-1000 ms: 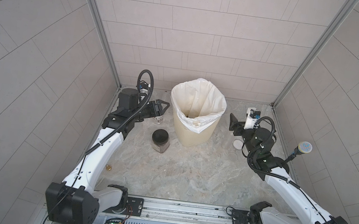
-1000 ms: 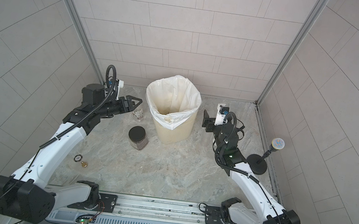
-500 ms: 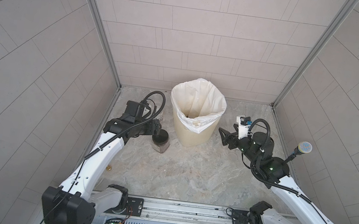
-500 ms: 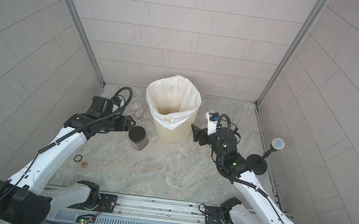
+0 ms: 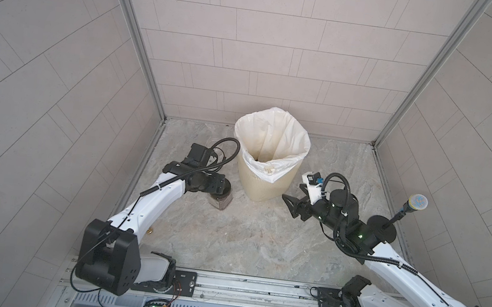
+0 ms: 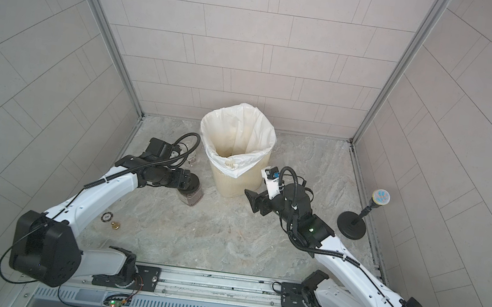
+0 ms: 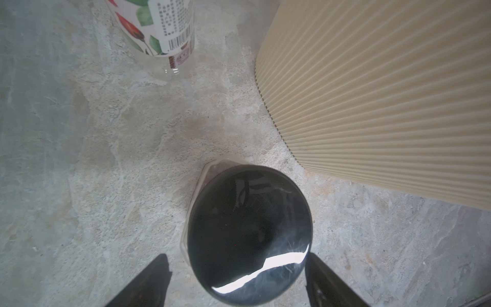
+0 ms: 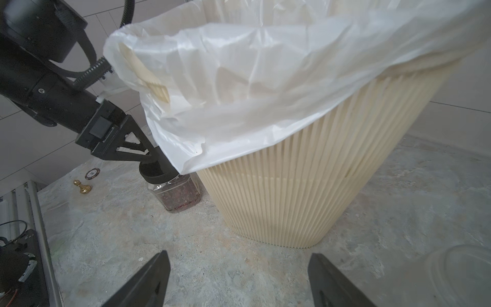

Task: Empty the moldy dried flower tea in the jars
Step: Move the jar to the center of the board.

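We hold our left gripper [image 7: 236, 255] spread astride the squat clear black-lidded jar [image 7: 248, 218]. Our right gripper [image 8: 239, 253] gapes empty.

A squat black-lidded clear jar [image 5: 221, 202] stood just left of the cream ribbed bin [image 5: 264, 186] on the marbled surface [image 5: 258, 243], a labelled clear jar [image 7: 164, 32] behind it.

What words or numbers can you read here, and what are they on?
Labelled jar: small print and a barcode, too blurred to read.
Round chip: looks like "100", but it is too tiny to be sure.
No other writing shows.
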You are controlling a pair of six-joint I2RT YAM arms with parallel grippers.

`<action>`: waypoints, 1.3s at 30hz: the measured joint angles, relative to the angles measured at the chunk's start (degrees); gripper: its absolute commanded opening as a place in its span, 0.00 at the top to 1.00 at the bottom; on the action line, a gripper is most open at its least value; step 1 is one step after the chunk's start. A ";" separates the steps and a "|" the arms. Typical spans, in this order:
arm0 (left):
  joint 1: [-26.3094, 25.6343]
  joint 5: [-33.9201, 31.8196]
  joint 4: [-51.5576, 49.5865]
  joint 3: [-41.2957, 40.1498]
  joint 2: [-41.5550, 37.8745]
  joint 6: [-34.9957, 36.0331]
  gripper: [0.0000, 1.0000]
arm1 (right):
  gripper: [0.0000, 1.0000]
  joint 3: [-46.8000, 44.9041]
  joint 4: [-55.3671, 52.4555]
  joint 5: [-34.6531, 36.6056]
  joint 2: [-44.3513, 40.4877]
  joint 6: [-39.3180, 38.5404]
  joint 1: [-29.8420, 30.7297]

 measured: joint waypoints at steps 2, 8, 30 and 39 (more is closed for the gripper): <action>0.02 0.33 1.68 0.00 1.25 0.11 0.17 | 0.15 -0.07 0.37 -0.35 0.46 0.00 0.20; 0.17 2.47 6.08 0.04 5.84 0.59 0.22 | 0.16 -0.59 1.38 -0.98 0.55 0.00 0.61; -6.60 10.38 14.91 -12.85 -3.74 -10.34 0.30 | 0.16 -3.85 2.67 0.52 1.55 -0.44 0.70; -15.26 14.49 24.79 -18.25 -4.55 -19.54 0.33 | 0.14 -3.89 3.30 -0.31 2.89 -0.44 2.29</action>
